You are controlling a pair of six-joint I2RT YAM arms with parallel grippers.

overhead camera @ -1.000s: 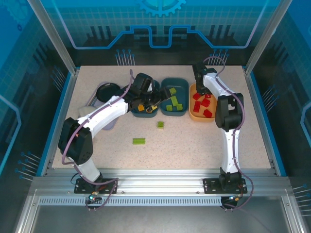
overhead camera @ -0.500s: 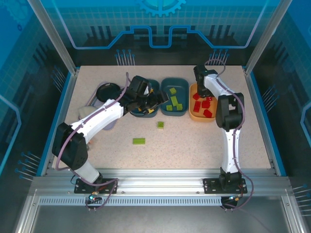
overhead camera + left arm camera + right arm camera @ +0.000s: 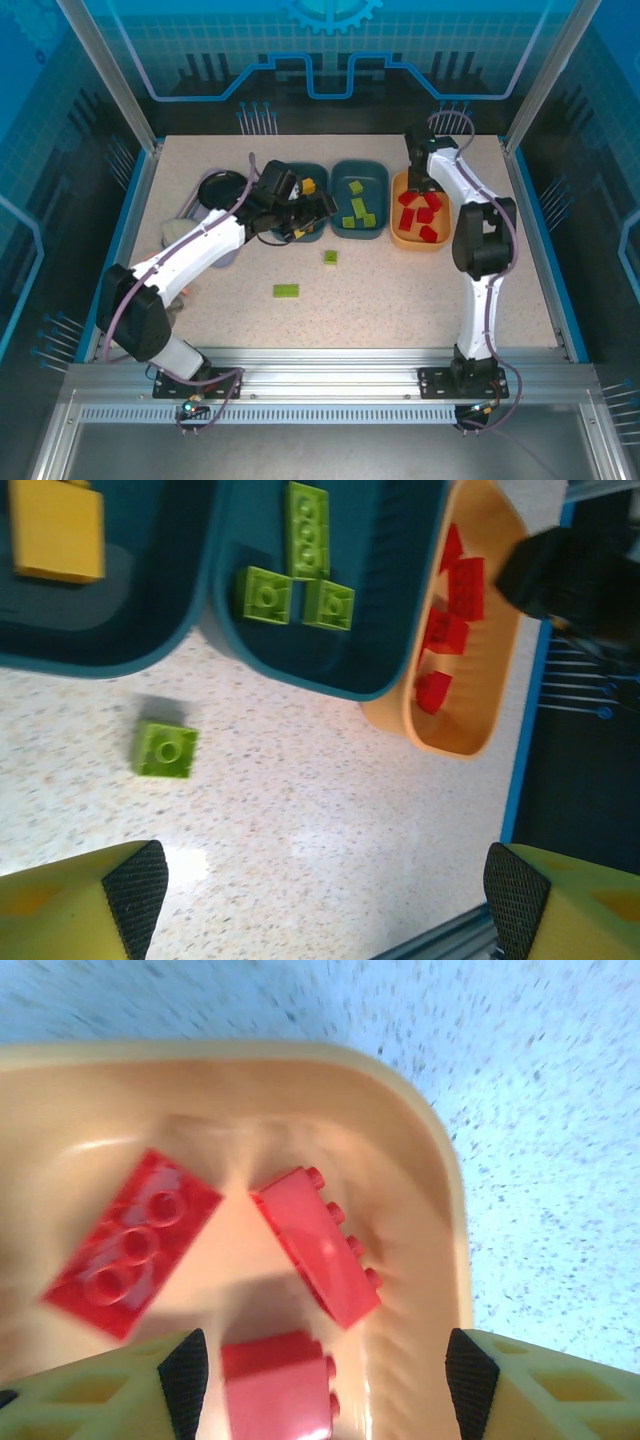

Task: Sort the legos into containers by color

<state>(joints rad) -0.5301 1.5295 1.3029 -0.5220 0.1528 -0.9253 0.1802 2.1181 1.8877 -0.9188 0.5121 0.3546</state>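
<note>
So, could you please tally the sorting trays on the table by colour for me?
Dark teal trays: 2
Pale orange tray: 1
Total: 3 trays

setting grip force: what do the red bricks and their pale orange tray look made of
Red studded bricks: likely hard moulded plastic, slightly glossy, crisp round studs. Pale orange rounded tray: probably smooth plastic too, soft sheen on its curved rim.
</note>
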